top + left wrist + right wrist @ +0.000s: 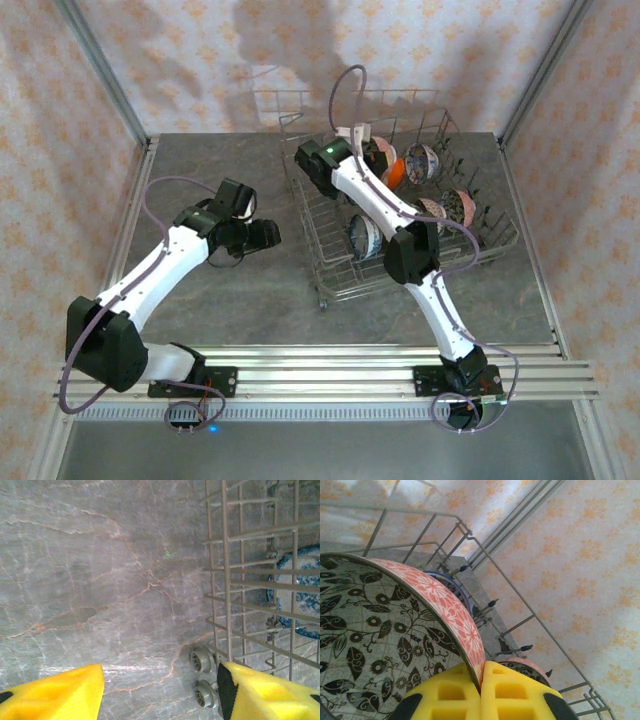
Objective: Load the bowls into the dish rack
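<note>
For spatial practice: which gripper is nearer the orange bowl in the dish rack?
Right. The right gripper is inside the dish rack beside the orange bowl, gripping a red floral bowl; the left gripper is outside, over the table.

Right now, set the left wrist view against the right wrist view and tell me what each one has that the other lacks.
Left wrist view: a wide stretch of grey table, small wheels at the foot of the dish rack, a blue-white bowl behind its wires, and the left tool open. Right wrist view: the right tool pinching the rim of a red flowered bowl, with the patterned wall beyond. Shared: the dish rack's wires.
</note>
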